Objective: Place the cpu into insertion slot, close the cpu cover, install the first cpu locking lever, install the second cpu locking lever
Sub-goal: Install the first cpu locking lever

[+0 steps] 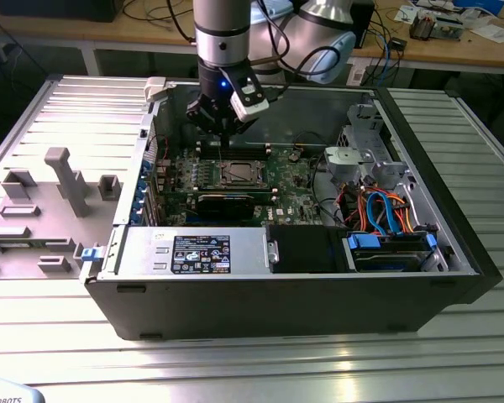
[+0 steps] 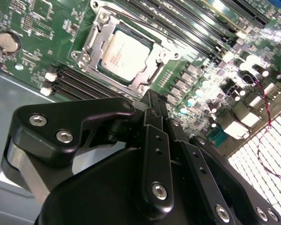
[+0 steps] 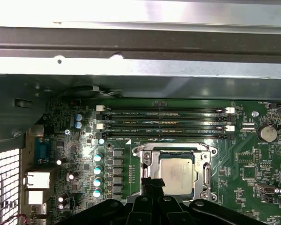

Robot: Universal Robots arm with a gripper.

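Note:
The cpu (image 2: 124,54) (image 3: 178,171) lies flat in the insertion slot (image 1: 238,174) on the green motherboard, its silvery top showing. The cpu cover (image 2: 94,43) (image 3: 147,158) lies down around it as a metal frame. Thin lever rods run along the frame's edges. My gripper (image 1: 222,134) (image 2: 152,96) (image 3: 152,182) hangs just above the board beside the socket's edge. Its black fingers are pressed together, with nothing held between them. In both wrist views the fingertips sit next to the frame's side, and I cannot tell whether they touch it.
Long memory slots (image 3: 164,119) run beside the socket. A black expansion card (image 1: 235,201) sits on its near side. Drive bays with blue and orange cables (image 1: 386,214) fill the case at the exterior view's right. The case wall (image 3: 140,42) rises close behind. Grey fixtures (image 1: 63,180) stand outside.

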